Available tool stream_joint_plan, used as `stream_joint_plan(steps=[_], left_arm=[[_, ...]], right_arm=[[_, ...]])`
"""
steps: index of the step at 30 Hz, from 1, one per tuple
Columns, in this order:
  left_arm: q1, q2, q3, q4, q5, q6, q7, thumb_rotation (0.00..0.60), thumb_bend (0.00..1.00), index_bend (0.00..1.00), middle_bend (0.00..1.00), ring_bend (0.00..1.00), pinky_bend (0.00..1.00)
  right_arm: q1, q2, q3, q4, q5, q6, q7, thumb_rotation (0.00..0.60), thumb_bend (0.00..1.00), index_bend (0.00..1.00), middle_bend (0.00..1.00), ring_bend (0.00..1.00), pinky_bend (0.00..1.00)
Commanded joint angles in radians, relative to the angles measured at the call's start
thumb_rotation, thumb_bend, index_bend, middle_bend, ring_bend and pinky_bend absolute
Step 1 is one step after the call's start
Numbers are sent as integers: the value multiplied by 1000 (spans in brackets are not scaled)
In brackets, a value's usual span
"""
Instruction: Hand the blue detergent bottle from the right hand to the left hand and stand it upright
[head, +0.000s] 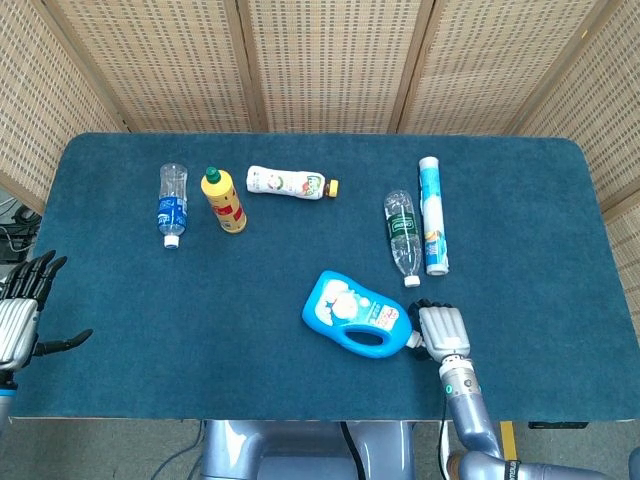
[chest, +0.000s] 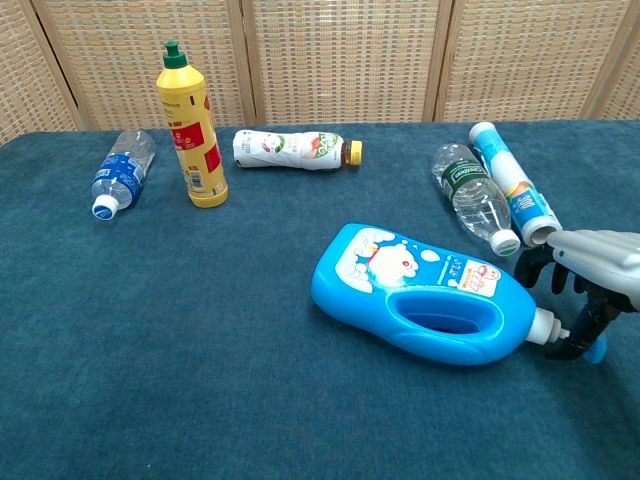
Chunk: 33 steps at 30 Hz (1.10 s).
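Observation:
The blue detergent bottle (head: 350, 312) (chest: 420, 290) lies on its side on the dark blue tabletop, handle toward the front and pump nozzle pointing right. My right hand (head: 440, 328) (chest: 590, 268) hangs over the nozzle end. Its fingers (chest: 535, 268) curl down behind the neck and the thumb (chest: 568, 342) sits in front by the pump head, with a gap still showing around the neck. Only the head view shows my left hand (head: 18, 315), at the table's front left corner. It is far from the bottle, with its fingers spread and nothing in them.
A yellow bottle (head: 225, 200) (chest: 190, 125) stands upright at back left, between a lying water bottle (head: 172, 205) (chest: 118, 172) and a lying white bottle (head: 290, 183) (chest: 295, 148). Just behind my right hand lie a green-labelled water bottle (head: 402, 232) (chest: 470, 195) and a white-blue tube (head: 432, 212) (chest: 512, 185).

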Motion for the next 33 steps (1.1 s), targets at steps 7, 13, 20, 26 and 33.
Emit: stream_joint_plan(steps=[7,13,20,26,33], left_arm=[[-4,1,-1,4,-4,-10,-5,600,0,0,0,0,0],[-4,1,-1,4,-5,-7,-7,600,0,0,0,0,0],[-6,0,1,3,-3,-11,-4,600,0,0,0,0,0],[-11,-2,-1,4,-8,-19,-1,600,0,0,0,0,0],[-27,-5,-9,7,-8,-34,2,600,0,0,0,0,0]], right_arm=[[47,-47,5,67,75,23,-87,600,590,470,476,447,368],[50,-51,-24,94,0,31,-59,600,721,679,719,704,561],[43,5,-79,50,-160,24,4,600,739,722,793,812,683],[60,89,-73,-74,-187,-1,1,600,750,722,797,824,690],[135,171,37,-222,40,-46,-74,600,756,723,801,827,691]])
